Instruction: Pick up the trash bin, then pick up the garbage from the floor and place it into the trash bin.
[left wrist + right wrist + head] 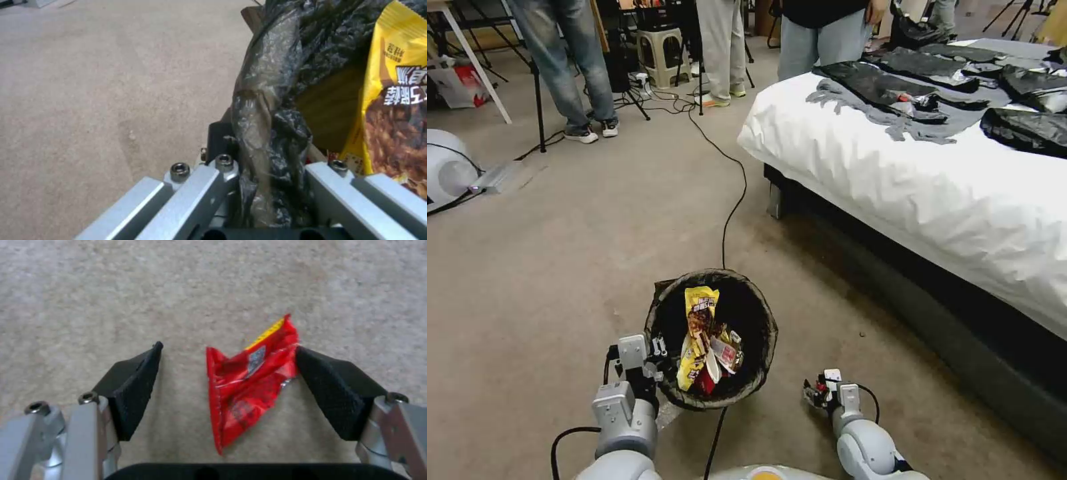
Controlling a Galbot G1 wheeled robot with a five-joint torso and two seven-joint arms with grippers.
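Note:
The trash bin (768, 327) with its crinkled black bag stands just ahead of me on the carpet. Inside it lie a yellow-brown snack wrapper (699, 313) and red-and-white wrappers (725, 353). My left gripper (657, 350) is shut on the bin's near-left rim; the left wrist view shows the bag-covered rim (262, 110) pinched between the fingers, beside the yellow wrapper (396, 83). My right gripper (814, 393) is low at the floor, right of the bin. It is open (228, 346) around a crumpled red wrapper (249, 380), garbage lying on the carpet and touching one black pad (329, 386).
A bed with a white sheet (934, 187) and dark clothes (920, 93) fills the right side. A black cable (734, 200) runs across the carpet toward the bin. People's legs (567, 67), tripods and a stool stand at the back. Open carpet (560, 253) lies to the left.

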